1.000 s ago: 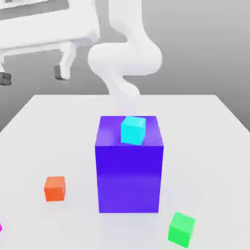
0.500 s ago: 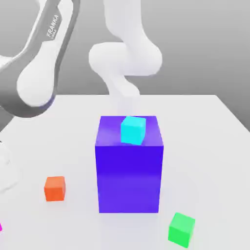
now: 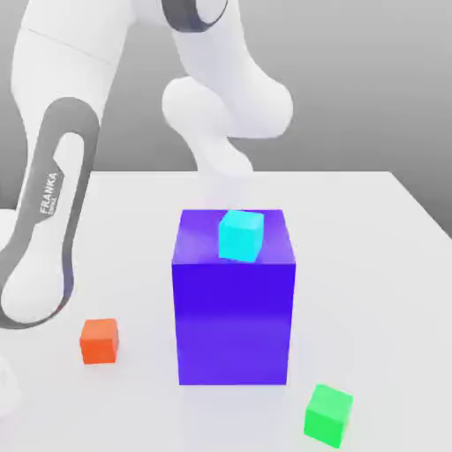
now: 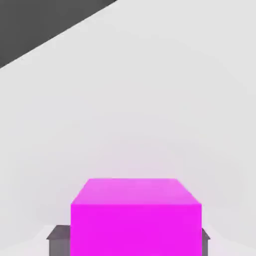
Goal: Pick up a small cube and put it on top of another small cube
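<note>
In the hand view the small cube (image 4: 136, 215), plain magenta-pink, sits between my gripper (image 4: 130, 241). A grey fingertip (image 4: 59, 241) presses one side and the other fingertip (image 4: 205, 239) the opposite side, so the gripper is shut on it. The cube rests on the white table (image 4: 150, 100). In the exterior view my arm (image 3: 48, 212) reaches down toward the table's near corner on the exterior view's left. An orange cube (image 3: 99, 341) and a green cube (image 3: 328, 415) of the same size lie on the table.
A tall blue-purple block (image 3: 234, 309) stands mid-table with a cyan cube (image 3: 241, 235) on its top. The orange cube lies close to my forearm. The table (image 3: 380, 265) ends just behind the arm's base.
My arm has swung down over the exterior view's left side. The magenta sliver at the left edge is now covered by the arm. The fingers have closed.
</note>
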